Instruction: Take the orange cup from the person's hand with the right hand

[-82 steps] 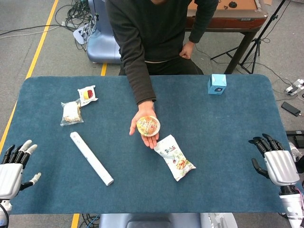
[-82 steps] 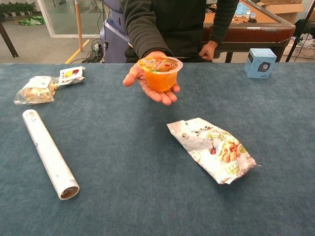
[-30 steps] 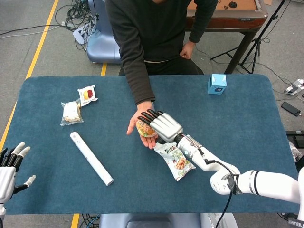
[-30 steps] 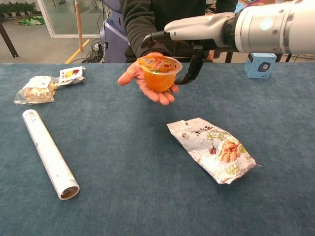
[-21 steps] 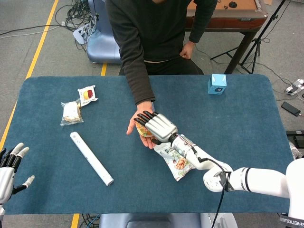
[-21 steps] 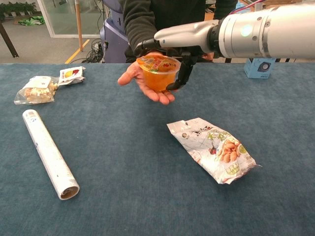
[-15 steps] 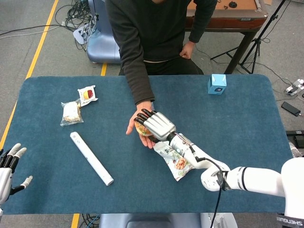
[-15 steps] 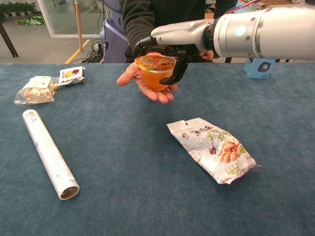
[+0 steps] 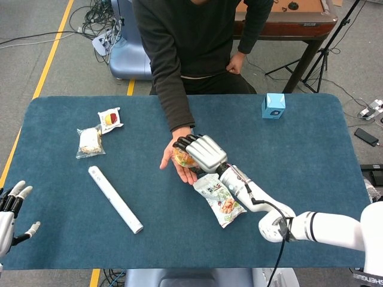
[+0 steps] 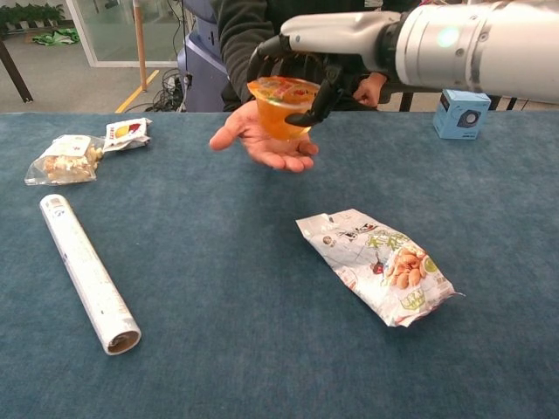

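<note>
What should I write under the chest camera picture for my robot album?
The robot's right hand grips the orange cup just above the person's open hand.

Right hand (image 9: 203,153) gripping; left hand (image 9: 8,210) spread.

Right hand (image 10: 301,65) gripping orange cup (image 10: 281,106) above person's open palm (image 10: 262,140), snack bag (image 10: 380,264) nearby

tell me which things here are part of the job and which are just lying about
Part of the job:
orange cup
right hand, gripping the cup
person's hand, open under it

Lying about:
snack bag
white roll
two small packets
blue box
</note>
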Robot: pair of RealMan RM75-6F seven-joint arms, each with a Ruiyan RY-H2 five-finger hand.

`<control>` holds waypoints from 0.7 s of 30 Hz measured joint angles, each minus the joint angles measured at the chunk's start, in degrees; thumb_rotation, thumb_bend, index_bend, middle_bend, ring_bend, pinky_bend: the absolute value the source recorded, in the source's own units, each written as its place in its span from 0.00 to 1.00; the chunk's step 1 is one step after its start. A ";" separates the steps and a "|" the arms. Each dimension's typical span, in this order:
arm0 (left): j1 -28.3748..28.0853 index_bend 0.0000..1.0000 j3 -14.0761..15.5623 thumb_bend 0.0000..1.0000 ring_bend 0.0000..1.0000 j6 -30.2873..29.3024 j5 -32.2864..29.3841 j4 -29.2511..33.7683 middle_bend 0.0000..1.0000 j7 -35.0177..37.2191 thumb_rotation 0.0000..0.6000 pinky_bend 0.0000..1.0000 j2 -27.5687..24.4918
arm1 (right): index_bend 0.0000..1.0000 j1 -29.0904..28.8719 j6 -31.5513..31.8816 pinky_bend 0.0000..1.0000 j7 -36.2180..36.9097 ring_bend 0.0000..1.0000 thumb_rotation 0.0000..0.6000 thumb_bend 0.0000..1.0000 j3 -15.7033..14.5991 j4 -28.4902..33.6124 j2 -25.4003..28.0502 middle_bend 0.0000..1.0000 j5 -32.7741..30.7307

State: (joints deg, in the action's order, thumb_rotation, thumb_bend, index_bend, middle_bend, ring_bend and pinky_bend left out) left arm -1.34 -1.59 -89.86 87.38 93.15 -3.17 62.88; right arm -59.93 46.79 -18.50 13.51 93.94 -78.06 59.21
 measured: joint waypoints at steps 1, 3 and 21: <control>0.00 0.14 -0.01 0.21 0.09 -0.02 0.03 -0.01 0.07 0.01 1.00 0.02 0.00 | 0.51 0.66 0.64 0.58 0.56 0.26 1.00 0.56 0.00 0.81 0.99 0.32 0.78; 0.01 0.14 0.00 0.21 0.09 0.01 0.05 -0.01 0.07 0.05 1.00 0.02 0.00 | 0.51 1.70 1.53 0.58 1.14 0.26 1.00 0.56 -0.11 2.04 2.71 0.32 1.80; -0.20 0.14 0.10 0.21 0.09 -0.16 1.20 0.15 0.07 -0.25 1.00 0.02 0.71 | 0.51 12.87 5.60 0.58 6.32 0.26 1.00 0.56 -6.81 0.43 10.48 0.32 6.22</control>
State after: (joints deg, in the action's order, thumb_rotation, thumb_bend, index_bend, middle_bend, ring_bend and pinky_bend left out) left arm -1.54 -1.49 -90.02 88.58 93.29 -3.42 63.59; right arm -47.06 52.39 -12.18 6.70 94.38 -67.58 65.44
